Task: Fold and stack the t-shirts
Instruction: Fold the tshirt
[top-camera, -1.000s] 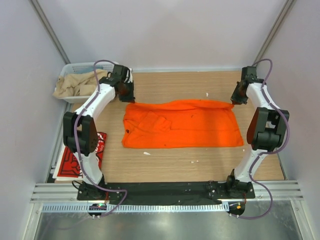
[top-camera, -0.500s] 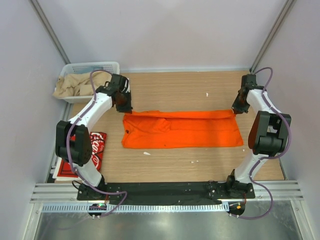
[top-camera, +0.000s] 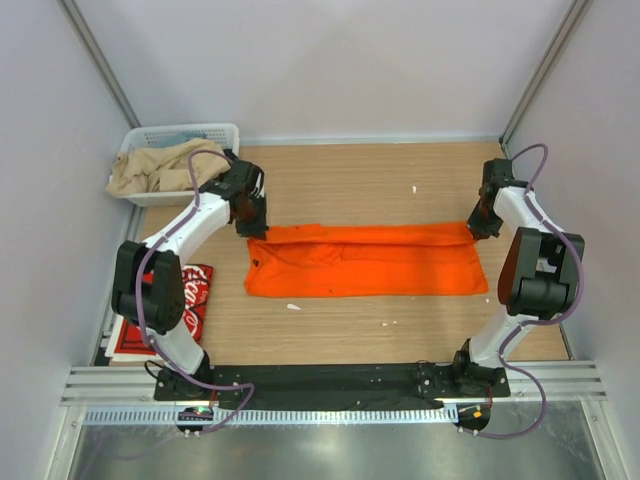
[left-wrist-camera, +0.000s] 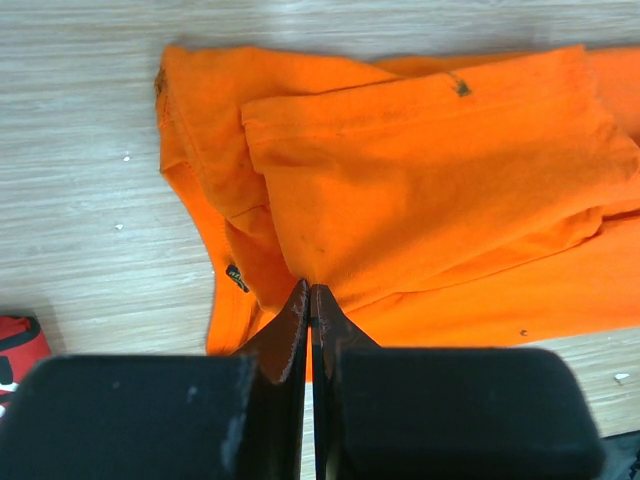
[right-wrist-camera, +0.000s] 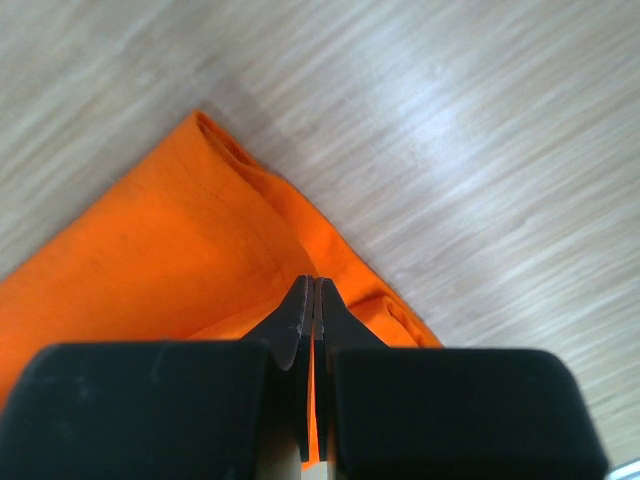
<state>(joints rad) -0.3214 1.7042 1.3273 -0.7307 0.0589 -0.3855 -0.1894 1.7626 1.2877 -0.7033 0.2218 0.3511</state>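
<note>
Left end effector (left-wrist-camera: 310, 298) and right end effector (right-wrist-camera: 313, 288) each clamp shut on a far corner of the orange t-shirt (top-camera: 365, 262), lying on the bench (top-camera: 360, 180). White slatted basket (top-camera: 200, 130) (far left corner) holds crumpled beige cloth (top-camera: 150, 172). Soft shirt forms a long flat band on wood grain.

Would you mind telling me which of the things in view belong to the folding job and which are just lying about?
Part of the job:
orange t-shirt, pinched along its far edge by the left gripper and right gripper
red t-shirt, lying at the left, partly under the left arm
beige cloth heaped in the white basket

Just lying about:
white basket
</note>
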